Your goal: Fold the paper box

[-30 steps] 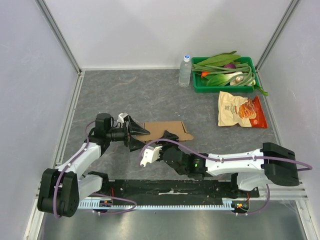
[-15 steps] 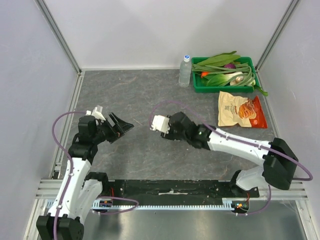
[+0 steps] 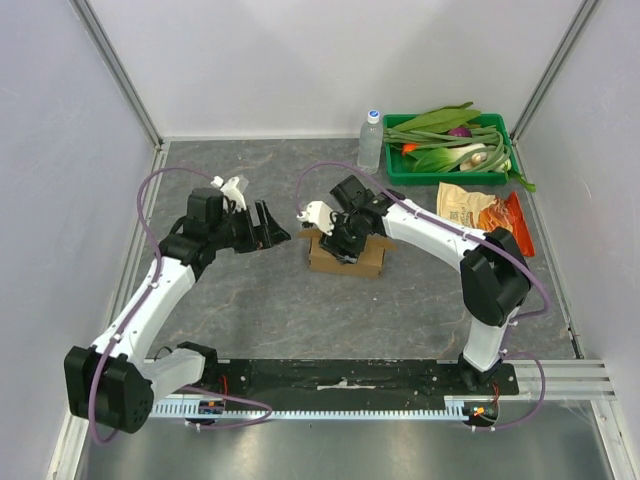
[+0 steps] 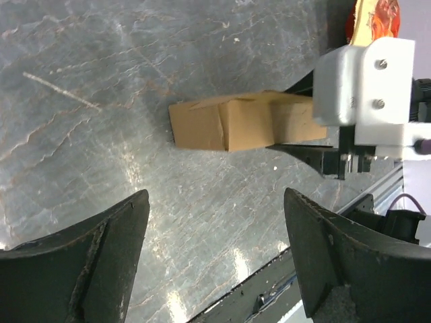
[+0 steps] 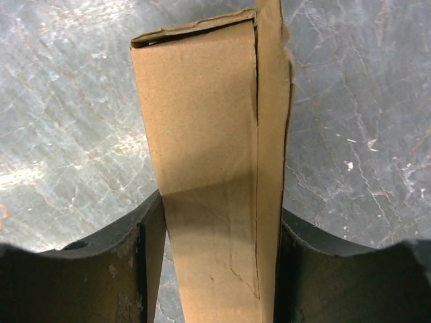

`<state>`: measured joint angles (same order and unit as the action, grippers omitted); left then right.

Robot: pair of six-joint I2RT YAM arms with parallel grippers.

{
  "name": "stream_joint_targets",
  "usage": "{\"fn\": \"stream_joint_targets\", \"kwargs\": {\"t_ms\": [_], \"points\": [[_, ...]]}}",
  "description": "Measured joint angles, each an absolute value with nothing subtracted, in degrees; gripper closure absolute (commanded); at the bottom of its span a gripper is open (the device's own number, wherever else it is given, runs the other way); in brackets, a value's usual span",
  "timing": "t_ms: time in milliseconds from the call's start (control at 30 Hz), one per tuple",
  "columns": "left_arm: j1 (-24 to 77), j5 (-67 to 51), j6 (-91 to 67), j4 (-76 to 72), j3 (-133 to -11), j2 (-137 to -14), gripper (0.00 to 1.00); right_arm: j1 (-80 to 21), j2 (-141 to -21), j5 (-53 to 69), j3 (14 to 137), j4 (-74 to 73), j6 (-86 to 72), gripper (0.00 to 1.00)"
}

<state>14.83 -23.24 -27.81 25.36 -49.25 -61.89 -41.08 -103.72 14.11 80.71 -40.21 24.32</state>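
The paper box (image 3: 350, 262) is a small brown carton on the grey table's middle, with one flap edge standing off its side. My right gripper (image 3: 343, 243) reaches over it from the far right and is shut on it. In the right wrist view the box (image 5: 209, 134) runs up between both black fingers (image 5: 145, 242), which press its two long sides. My left gripper (image 3: 274, 233) hovers open to the box's left, apart from it. In the left wrist view the box (image 4: 229, 124) lies beyond the wide-open left gripper (image 4: 215, 198), nothing between the fingers.
A green tray (image 3: 400, 178) of vegetables stands at the back right with a water bottle (image 3: 370, 140) beside it. A snack bag (image 3: 480, 220) lies right of the box. Walls close in the table on three sides.
The brown sheet lay flat a second ago; now it is a carton in my right gripper, which came down over mid-table. The left arm lifted and drew back left.
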Motion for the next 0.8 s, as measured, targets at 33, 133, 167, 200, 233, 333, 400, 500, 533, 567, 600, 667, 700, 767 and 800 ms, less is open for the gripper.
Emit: {"fn": "stream_joint_targets", "kwargs": {"t_ms": [33,133,167,200,233,333,400,500,533,567,600,667,700,767,800], "points": [[14.83,-23.97,-26.85,24.97,-50.0,-62.63,0.13,-41.04,-104.09,14.55,81.41,-40.97,24.58,0.38],[15.07,-25.85,-23.62,25.15,-52.56,-67.37,0.14,-41.04,-104.51,15.4,81.91,-42.24,25.1,0.24],[15.2,-26.13,-22.52,25.21,-53.69,-69.8,0.15,-41.04,-104.55,15.55,81.91,-42.61,25.23,0.21],[15.25,-26.33,-21.65,24.99,-54.41,-72.16,0.17,-41.06,-104.62,15.59,81.91,-42.87,25.26,0.18],[15.27,-26.72,-21.17,24.67,-54.52,-73.76,0.18,-41.08,-104.64,15.53,81.91,-42.92,25.36,0.13],[15.25,-27.73,-20.43,23.88,-53.78,-76.79,0.23,-41.04,-104.36,15.07,81.14,-41.78,25.26,0.08],[15.35,-28.53,-20.14,23.0,-53.6,-77.21,0.24,-40.91,-103.53,14.81,79.92,-40.95,25.02,0.07],[16.34,-28.97,-19.16,20.93,-53.74,-77.43,0.25,-40.51,-102.08,14.9,78.67,-40.82,24.62,0.05],[16.99,-28.99,-18.79,20.51,-53.87,-77.56,0.25,-40.34,-101.82,14.96,78.54,-40.8,24.45,0.05],[17.61,-29.04,-18.41,20.16,-54.08,-77.71,0.24,-40.14,-101.58,15.05,78.43,-40.73,24.27,0.05],[18.74,-29.02,-17.76,19.75,-54.59,-78.11,0.25,-39.92,-101.38,15.16,78.35,-40.69,24.08,0.05],[20.51,-28.8,-16.84,19.09,-55.57,-79.05,0.28,-39.44,-101.03,15.49,78.02,-40.51,23.94,0.05],[21.28,-28.64,-16.45,19.03,-56.34,-79.75,0.3,-39.16,-100.86,15.73,77.91,-40.4,23.94,0.06],[22.5,-28.49,-15.88,18.7,-58.19,-81.69,0.31,-38.74,-100.73,16.25,77.87,-40.21,23.92,0.07],[22.83,-28.36,-15.55,18.63,-59.05,-82.56,0.31,-38.68,-100.71,16.6,77.87,-40.07,23.92,0.07]]}}
